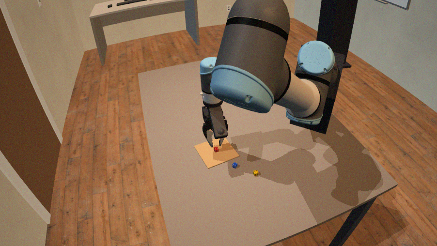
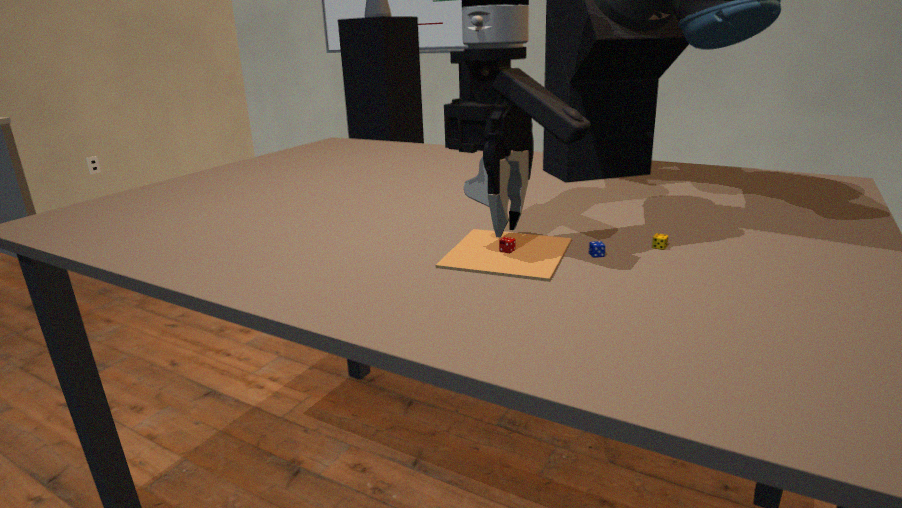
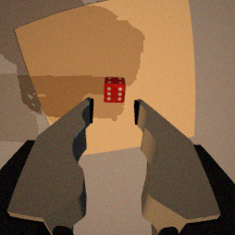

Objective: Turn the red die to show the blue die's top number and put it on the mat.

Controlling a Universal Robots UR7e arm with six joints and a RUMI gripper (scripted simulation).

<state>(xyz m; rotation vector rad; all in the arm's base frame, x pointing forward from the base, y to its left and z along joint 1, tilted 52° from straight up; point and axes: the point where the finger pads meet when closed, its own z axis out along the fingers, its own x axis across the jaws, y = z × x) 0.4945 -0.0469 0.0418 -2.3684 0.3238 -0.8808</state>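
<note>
The red die [image 1: 216, 148] sits flat on the orange mat [image 1: 210, 155], fully inside its edges. In the wrist view the red die [image 3: 114, 89] shows six white pips on top, just beyond the fingertips. My gripper [image 1: 215, 143] hangs a little above the die, pointing down, with its fingers partly apart and nothing between them. The blue die [image 1: 234, 164] lies on the table just right of the mat, and the yellow die [image 1: 256, 173] lies further right. Their top numbers are too small to read. In the exterior view the gripper [image 2: 504, 227] is directly above the red die [image 2: 506, 244].
The mat [image 2: 504, 254] lies near the middle of the brown table. The blue die [image 2: 596, 248] and yellow die [image 2: 660, 241] sit in the arm's shadow. The arm's black base column stands at the table's back right.
</note>
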